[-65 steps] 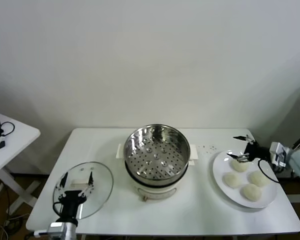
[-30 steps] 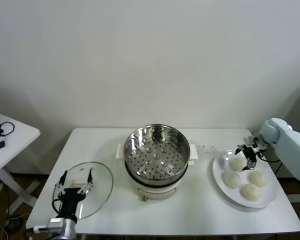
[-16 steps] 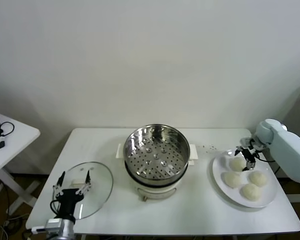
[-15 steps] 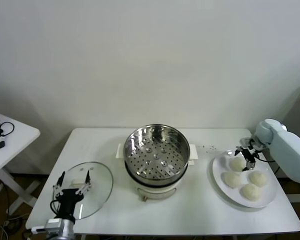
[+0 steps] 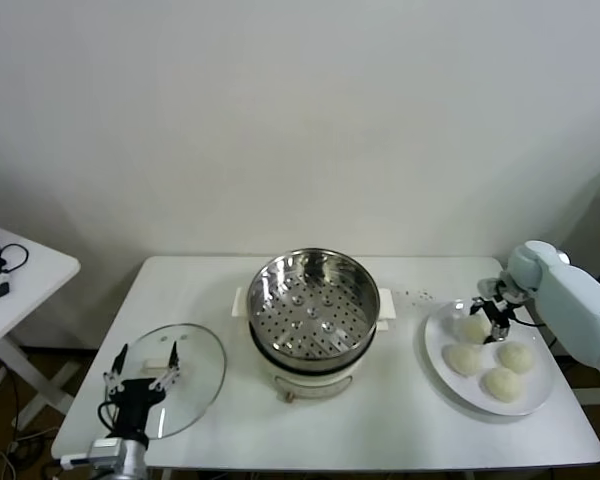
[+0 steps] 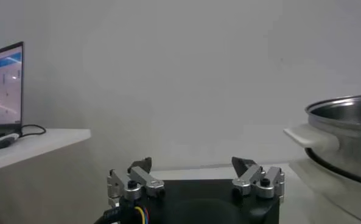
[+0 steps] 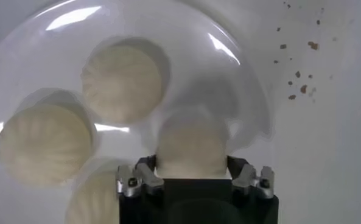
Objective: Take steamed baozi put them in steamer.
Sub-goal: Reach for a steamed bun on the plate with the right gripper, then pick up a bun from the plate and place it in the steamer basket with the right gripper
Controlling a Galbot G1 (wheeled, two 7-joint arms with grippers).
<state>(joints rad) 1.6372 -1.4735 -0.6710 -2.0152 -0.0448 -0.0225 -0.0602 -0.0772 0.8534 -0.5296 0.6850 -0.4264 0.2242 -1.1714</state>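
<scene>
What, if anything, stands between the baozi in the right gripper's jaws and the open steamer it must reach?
Nothing visible. The right gripper has its jaws on either side of the baozi on the plate; bare table lies between there and the lidless steamer.

A white rectangular table (image 5: 380, 420) stands against a pale wall. Near its middle sits the white cooker base (image 5: 310, 381) carrying the steamer (image 5: 313, 303), a shiny steel basket with a perforated floor. Toward the table's front left corner a round glass lid (image 5: 195, 372) lies flat. On the right side rests a flat white plate (image 5: 435, 350) bearing four steamed baozi (image 5: 502, 383). Small dark crumbs (image 5: 417, 294) are scattered between the steamer and the plate.
</scene>
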